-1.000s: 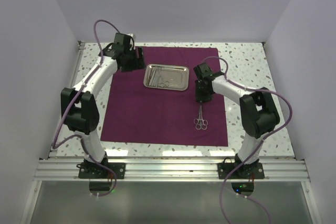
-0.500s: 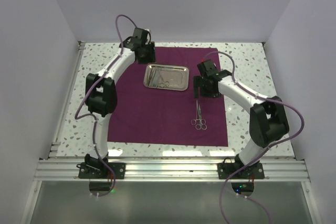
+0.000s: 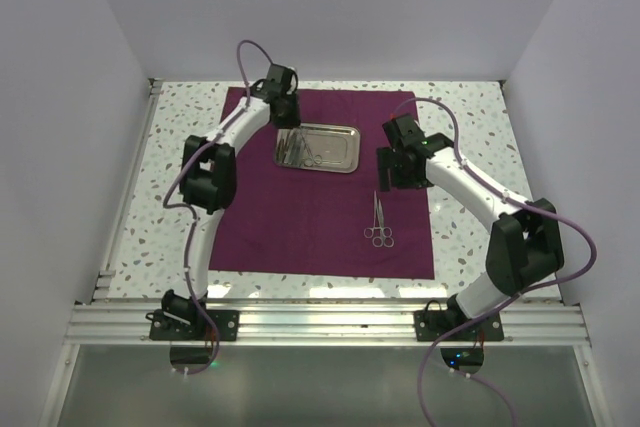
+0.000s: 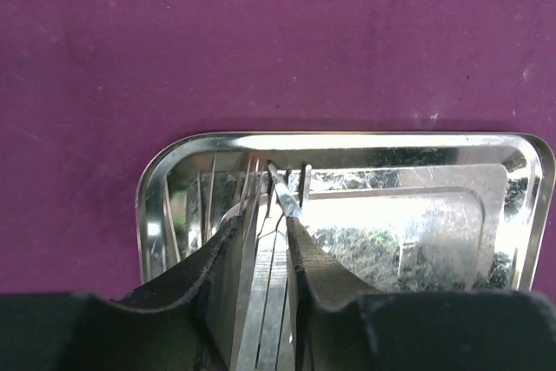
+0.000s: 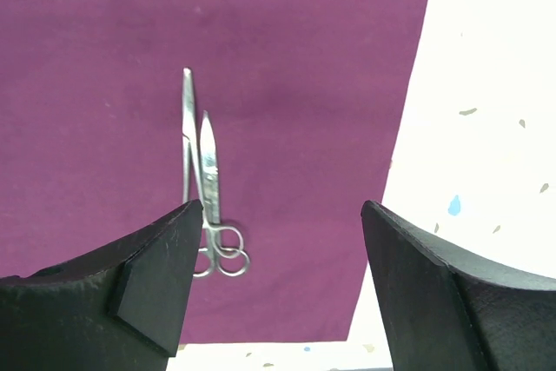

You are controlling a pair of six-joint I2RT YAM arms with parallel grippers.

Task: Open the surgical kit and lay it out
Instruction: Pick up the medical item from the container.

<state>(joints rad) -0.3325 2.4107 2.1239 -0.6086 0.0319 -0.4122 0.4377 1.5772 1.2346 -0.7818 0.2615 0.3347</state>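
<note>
1. At the middle of the top view, the maroon cloth (image 3: 300, 217) lies spread flat on the speckled table (image 3: 470, 117). The steel tray (image 3: 340, 160) sits on the cloth's upper part, and two scissor-like instruments lie below and to the right of the tray, apart from it.
2. The left gripper (image 4: 263, 221) is down over the tray's left end. Its fingers (image 4: 217, 267) stand close together astride several thin instruments (image 4: 280, 188). I cannot tell whether they actually clamp any of them.
3. The right gripper (image 5: 282, 206) hovers near the cloth's right edge with its fingers spread wide and nothing between them.
4. The instruments look light, stiff and slick, and they lie low on polished steel. They will likely slide or lift as a bunch. A grip on one shank, mid-length, seems safest.
5. The tray is rigid but probably skids easily. The cloth is soft and would wrinkle if dragged.
</note>
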